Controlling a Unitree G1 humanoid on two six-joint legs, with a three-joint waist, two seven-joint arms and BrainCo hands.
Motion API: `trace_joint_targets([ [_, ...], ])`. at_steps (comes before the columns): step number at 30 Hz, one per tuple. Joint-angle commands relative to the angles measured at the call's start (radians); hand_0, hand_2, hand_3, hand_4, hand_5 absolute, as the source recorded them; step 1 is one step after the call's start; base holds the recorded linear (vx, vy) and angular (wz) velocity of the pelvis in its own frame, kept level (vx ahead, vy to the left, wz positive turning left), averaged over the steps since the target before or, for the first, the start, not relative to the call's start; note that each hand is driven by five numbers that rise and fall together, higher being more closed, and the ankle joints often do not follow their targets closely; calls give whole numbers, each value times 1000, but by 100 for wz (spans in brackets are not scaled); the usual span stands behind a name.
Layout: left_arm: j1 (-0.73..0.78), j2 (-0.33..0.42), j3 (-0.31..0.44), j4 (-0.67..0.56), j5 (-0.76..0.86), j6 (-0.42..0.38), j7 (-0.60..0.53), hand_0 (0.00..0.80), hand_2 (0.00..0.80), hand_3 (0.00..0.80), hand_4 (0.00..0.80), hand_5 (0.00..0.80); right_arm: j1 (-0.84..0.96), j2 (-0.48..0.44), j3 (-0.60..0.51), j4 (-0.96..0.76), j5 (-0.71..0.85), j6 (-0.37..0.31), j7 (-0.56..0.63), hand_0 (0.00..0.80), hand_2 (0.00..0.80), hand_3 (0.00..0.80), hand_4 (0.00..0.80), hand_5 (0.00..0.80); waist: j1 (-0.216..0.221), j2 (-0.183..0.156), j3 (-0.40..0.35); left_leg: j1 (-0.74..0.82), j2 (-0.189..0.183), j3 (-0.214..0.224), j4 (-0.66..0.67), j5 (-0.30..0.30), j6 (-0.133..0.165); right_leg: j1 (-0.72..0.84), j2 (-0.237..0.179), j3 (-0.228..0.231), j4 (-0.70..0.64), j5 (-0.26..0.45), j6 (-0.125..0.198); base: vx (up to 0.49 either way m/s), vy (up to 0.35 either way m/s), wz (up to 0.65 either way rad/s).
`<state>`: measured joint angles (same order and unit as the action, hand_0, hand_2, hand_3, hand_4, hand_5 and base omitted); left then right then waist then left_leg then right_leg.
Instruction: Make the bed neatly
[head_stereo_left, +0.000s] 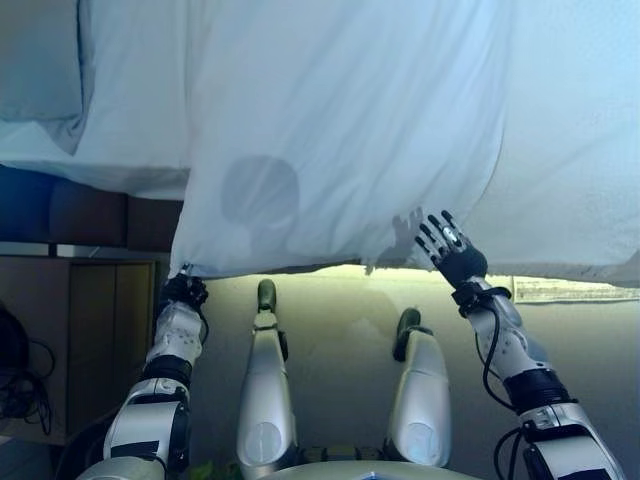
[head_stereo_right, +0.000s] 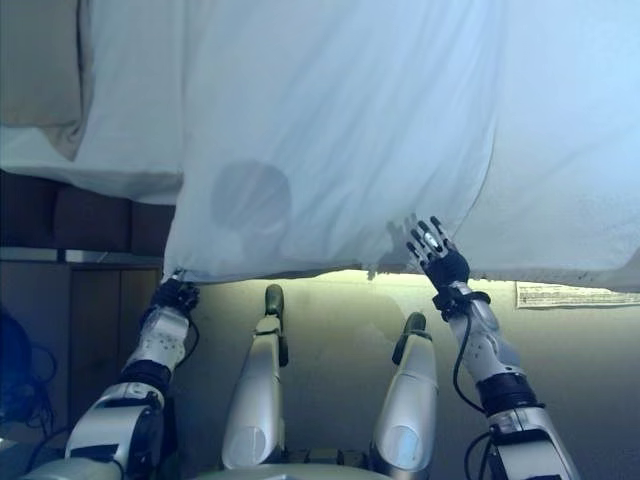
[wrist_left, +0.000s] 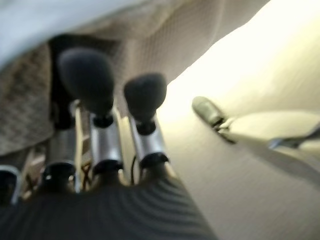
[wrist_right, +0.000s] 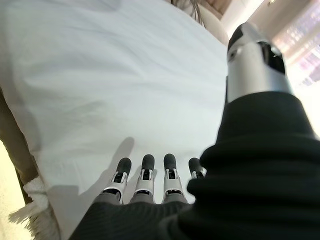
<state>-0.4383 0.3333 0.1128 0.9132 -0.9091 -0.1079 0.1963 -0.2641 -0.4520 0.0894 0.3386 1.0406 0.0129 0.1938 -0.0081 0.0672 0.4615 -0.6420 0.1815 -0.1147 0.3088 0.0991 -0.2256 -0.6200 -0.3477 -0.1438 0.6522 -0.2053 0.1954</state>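
A: Right hand (head_stereo_left: 455, 250)?
B: Fingers straight and spread, holding nothing; it sits at the near edge of the white duvet (head_stereo_left: 340, 130), tips over the cloth.
A: Left hand (head_stereo_left: 183, 292)?
B: At the duvet's near left corner; grip cannot be told.
A: The duvet?
B: Spread over the bed (head_stereo_left: 90, 205); near edge overhanging the floor (head_stereo_left: 340, 320); pillow (head_stereo_left: 40, 60) far left.

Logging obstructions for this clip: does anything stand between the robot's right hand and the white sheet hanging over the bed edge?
Nothing visible does. The right hand, fingers straight, is already at the white fabric sheet near its lower hem, with no object between.
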Motion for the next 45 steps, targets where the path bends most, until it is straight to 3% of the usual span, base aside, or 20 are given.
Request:
trace_joint_targets([
  [1,54,162,26,40,103,-63,166,800,800,800,800,800,20,-7,-58,-92,-19,-42,41,0,0,0,0,0,18,-62,-9,-39,21,-4,57,-8,54,-43,-42,83,-181,227,39,-67,118,2],
  [7,-79,338,33,190,261,85,328,800,800,800,800,800,-5,-22,-56,-173,-30,-2,30,0,0,0,0,0,-18,-76,0,-67,33,16,93,-18,45,-74,-36,101,-189,246,36,-33,100,-4],
  [9,-109,389,30,258,297,118,330,800,800,800,800,800,-6,-30,-53,-195,-38,-1,21,0,0,0,0,0,-29,-71,1,-68,34,24,89,-18,44,-80,-38,106,-195,249,35,-34,121,-4],
  [14,-127,447,8,354,375,230,391,800,800,800,800,800,-7,-47,-65,-235,-45,19,18,0,0,0,0,0,-47,-52,7,-67,33,43,90,-19,46,-93,-41,121,-196,249,30,-26,122,-5],
  [20,-140,417,21,344,301,214,331,800,800,800,800,800,-26,-4,-56,-273,-59,28,-15,0,0,0,0,0,-39,-58,11,-57,40,54,82,-23,48,-90,-47,109,-185,240,24,-28,-26,-3],
  [26,-76,308,11,371,230,186,282,800,800,800,800,800,-49,15,-61,-278,-88,35,-23,0,0,0,0,0,-36,-49,9,-31,35,59,65,-24,54,-79,-47,104,-188,233,23,3,-4,-1],
  [27,-68,293,12,387,201,192,265,458,458,458,458,458,-55,13,-58,-276,-86,36,-29,0,0,0,0,0,-36,-49,10,-29,36,60,64,-24,55,-78,-47,103,-185,231,23,11,7,-5],
  [28,-61,279,12,398,184,204,245,0,0,0,0,0,-58,11,-59,-273,-81,37,-31,0,0,0,0,0,-36,-48,10,-26,37,63,62,-24,57,-77,-48,101,-186,230,23,11,4,-4],
  [34,-1,172,17,363,80,146,131,0,0,0,0,0,-57,29,-68,-280,-74,44,-46,0,0,0,0,0,-28,-50,10,-16,33,61,67,-29,63,-66,-52,95,-182,230,22,9,-19,1],
  [39,63,86,-17,319,101,106,92,0,0,0,0,0,-36,47,-77,-271,-72,6,-32,0,0,0,0,0,-12,-52,19,-19,27,51,76,-33,68,-58,-60,83,-183,237,24,1,-71,5],
  [43,99,70,-20,296,58,78,104,0,0,0,0,0,-37,53,-78,-267,-62,-4,-41,0,0,0,0,0,-2,-60,27,-22,28,46,80,-31,70,-50,-58,74,-191,245,24,9,-82,10],
  [45,94,77,9,220,-5,51,64,0,0,0,0,0,-39,52,-76,-254,-54,-14,-42,0,0,0,0,0,4,-62,29,-18,29,46,81,-33,69,-43,-59,71,-190,245,24,38,-52,10],
])
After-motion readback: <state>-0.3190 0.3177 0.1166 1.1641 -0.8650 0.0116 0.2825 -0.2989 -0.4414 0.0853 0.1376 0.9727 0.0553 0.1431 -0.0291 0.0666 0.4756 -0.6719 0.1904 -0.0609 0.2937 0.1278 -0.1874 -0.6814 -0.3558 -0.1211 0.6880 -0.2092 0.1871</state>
